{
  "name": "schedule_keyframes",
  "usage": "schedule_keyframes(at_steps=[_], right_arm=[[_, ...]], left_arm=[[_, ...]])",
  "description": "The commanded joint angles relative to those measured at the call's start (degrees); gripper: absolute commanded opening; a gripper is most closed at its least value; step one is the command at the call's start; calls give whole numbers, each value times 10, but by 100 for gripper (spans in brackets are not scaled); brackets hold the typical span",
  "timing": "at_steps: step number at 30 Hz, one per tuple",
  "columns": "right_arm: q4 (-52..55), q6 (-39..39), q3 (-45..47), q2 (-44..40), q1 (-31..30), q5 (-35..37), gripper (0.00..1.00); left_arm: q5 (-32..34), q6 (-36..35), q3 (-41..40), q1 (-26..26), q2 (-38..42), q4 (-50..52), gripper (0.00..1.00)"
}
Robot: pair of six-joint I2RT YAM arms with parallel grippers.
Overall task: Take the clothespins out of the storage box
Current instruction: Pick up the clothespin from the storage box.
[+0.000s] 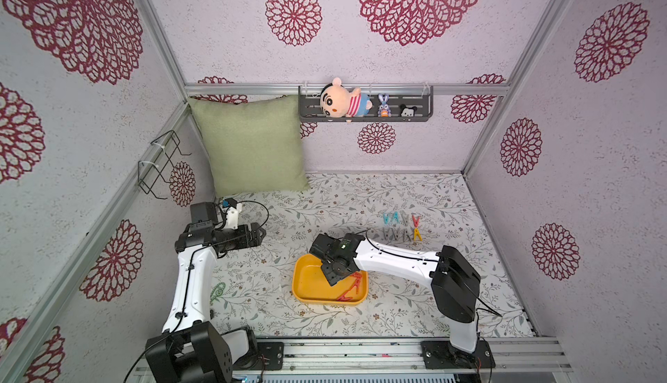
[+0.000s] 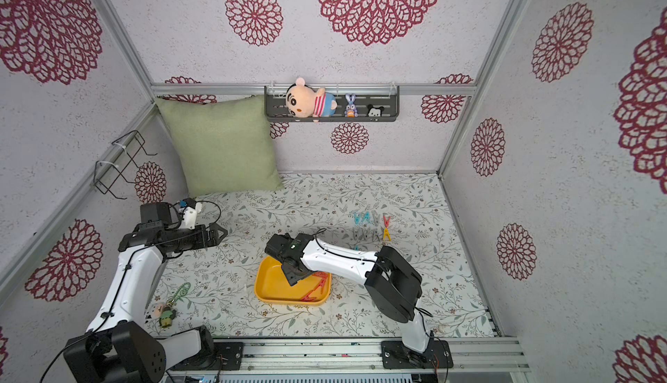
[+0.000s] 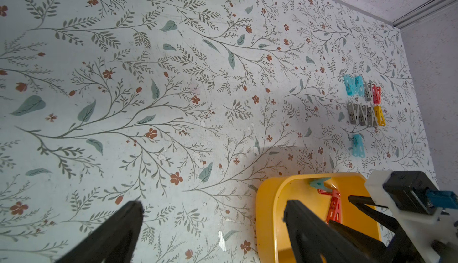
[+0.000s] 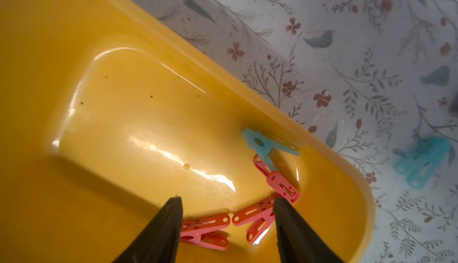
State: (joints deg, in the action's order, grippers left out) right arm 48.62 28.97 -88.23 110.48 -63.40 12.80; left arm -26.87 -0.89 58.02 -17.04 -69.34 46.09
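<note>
The yellow storage box (image 1: 312, 285) (image 2: 274, 285) lies on the floral table in front of the arms. In the right wrist view the box (image 4: 124, 125) holds three red clothespins (image 4: 205, 227) and a teal one (image 4: 262, 145) near one end. My right gripper (image 4: 228, 201) (image 1: 334, 276) hangs open inside the box, its fingers straddling two red pins without touching them. Several more clothespins (image 1: 402, 226) (image 3: 364, 103) lie in rows on the table behind the box, with a teal one (image 4: 421, 160) closer to it. My left gripper (image 1: 261, 235) (image 3: 213, 204) is open and empty, left of the box.
A green cushion (image 1: 252, 146) leans in the back left corner. A dark wall shelf (image 1: 418, 108) with plush toys hangs on the back wall. A wire rack (image 1: 162, 164) is on the left wall. Small keychain toys (image 2: 169, 309) lie by the left arm's base.
</note>
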Motion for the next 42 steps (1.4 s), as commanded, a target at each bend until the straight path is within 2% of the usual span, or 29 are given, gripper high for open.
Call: schedule_keyframes(at_steps=[1,10,31,37,42], right_arm=[[38,-20,-12,-5,0,42,66],[51,-9,-2,-1,-7,45,66],[-24,0,75,12,-4,18,66],[-54,-9,85,15,-4,-10,66],[-93,-13,99,1,-7,-70,66]], left_arm=[[0,-8,-6,-5,3,-13,97],[-2,-7,-5,-5,4,-12,98],[-6,-8,-5,-5,7,-11,97],[-5,-8,-5,-5,7,-12,97],[-5,-9,-5,-6,7,-11,97]])
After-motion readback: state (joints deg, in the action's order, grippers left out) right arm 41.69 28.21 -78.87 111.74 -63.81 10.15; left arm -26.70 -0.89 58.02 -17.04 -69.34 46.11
